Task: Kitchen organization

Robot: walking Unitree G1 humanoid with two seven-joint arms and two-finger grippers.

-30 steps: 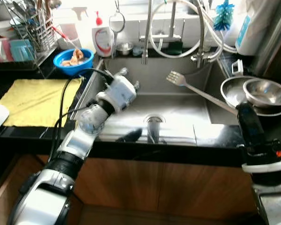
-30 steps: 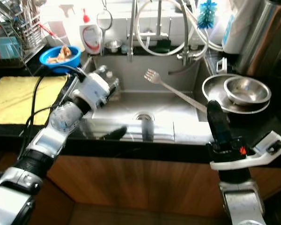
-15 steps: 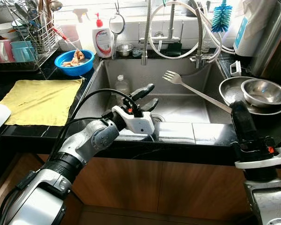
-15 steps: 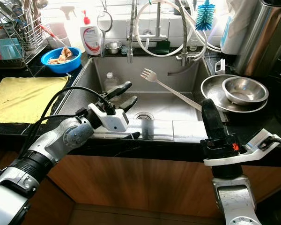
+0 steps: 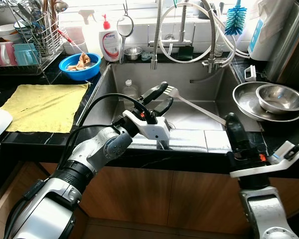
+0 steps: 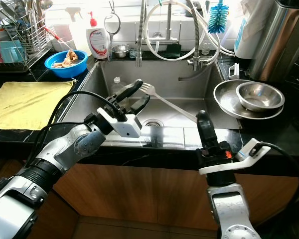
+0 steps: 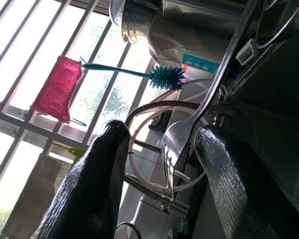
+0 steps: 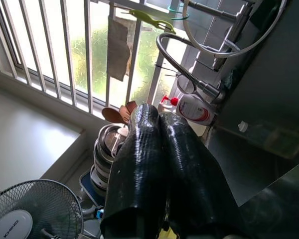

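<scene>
One stiff, light, slippery metal fork (image 5: 197, 105), held over the sink (image 5: 139, 74) by the right gripper's (image 6: 201, 118) clenched fingers, lay between the left gripper's (image 5: 160, 96) released fingers, best taken mid-handle.

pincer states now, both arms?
Left pincer: open, fingers either side of the fork head, not closed on it.
Right pincer: shut on the fork's handle end.
</scene>
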